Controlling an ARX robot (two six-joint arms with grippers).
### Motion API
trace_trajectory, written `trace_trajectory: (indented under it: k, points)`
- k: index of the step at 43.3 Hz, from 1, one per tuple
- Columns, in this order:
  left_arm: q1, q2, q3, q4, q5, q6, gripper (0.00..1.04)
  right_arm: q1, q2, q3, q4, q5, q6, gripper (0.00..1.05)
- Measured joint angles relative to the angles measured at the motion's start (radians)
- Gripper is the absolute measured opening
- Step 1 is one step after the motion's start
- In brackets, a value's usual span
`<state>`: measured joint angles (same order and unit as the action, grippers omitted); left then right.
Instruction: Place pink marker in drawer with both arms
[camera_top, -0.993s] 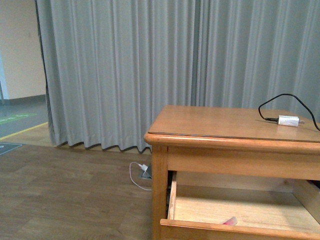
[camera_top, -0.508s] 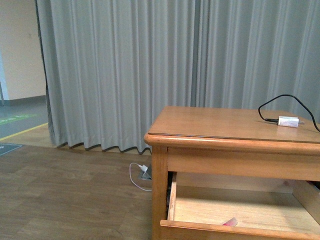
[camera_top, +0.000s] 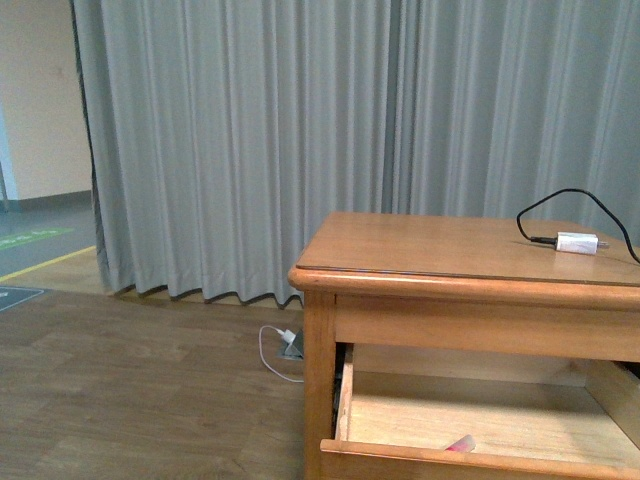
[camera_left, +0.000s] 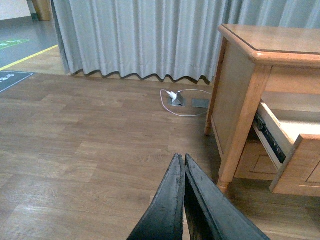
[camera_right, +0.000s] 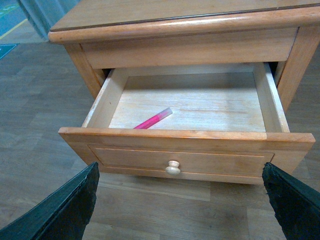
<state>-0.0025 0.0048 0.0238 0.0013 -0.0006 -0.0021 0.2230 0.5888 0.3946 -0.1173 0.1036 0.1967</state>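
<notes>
Bright pink marker (camera_right: 153, 119) lies inside open honey-coloured wooden drawer (camera_right: 185, 135), maybe touching front wall. Left fingers (camera_left: 175, 200) pressed together; right fingers (camera_right: 70, 205) spread wide.

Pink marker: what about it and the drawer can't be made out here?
- Front view: the pink marker is mostly hidden behind the drawer front; only one end shows.
- Front view: the drawer's front face is cut off by the bottom edge.
- Left wrist view: the drawer's side wall hides its inside, marker included.
- Right wrist view: any marker lettering is too small.
</notes>
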Motion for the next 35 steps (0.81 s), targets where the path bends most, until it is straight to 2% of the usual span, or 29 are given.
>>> trace_trajectory:
  k: [6, 10, 13, 16, 22, 25, 28, 35]
  points:
    - [0.000, 0.000, 0.000, 0.000, 0.000, 0.000, 0.04, 0.000, 0.000, 0.000, 0.000, 0.000, 0.000, 0.96]
    - [0.000, 0.000, 0.000, 0.000, 0.000, 0.000, 0.23, 0.004, 0.001, 0.000, 0.000, 0.017, -0.003, 0.96]
    - [0.000, 0.000, 0.000, 0.000, 0.000, 0.000, 0.34, 0.027, 0.014, 0.000, -0.011, 0.148, -0.018, 0.96]
    - [0.000, 0.000, 0.000, 0.000, 0.000, 0.000, 0.47, 0.021, 0.045, 0.001, -0.057, 0.176, -0.044, 0.96]
    - [0.000, 0.000, 0.000, 0.000, 0.000, 0.000, 0.70, -0.019, 0.167, 0.000, -0.075, 0.082, -0.128, 0.96]
    - [0.000, 0.000, 0.000, 0.000, 0.000, 0.000, 0.86, -0.065, 0.285, -0.001, -0.023, -0.003, -0.174, 0.96]
    - [0.000, 0.000, 0.000, 0.000, 0.000, 0.000, 1.00, -0.099, 0.427, -0.001, 0.066, -0.048, -0.196, 0.96]
    - [0.000, 0.000, 0.000, 0.000, 0.000, 0.000, 0.99, -0.108, 0.670, -0.001, 0.292, -0.077, -0.215, 0.96]
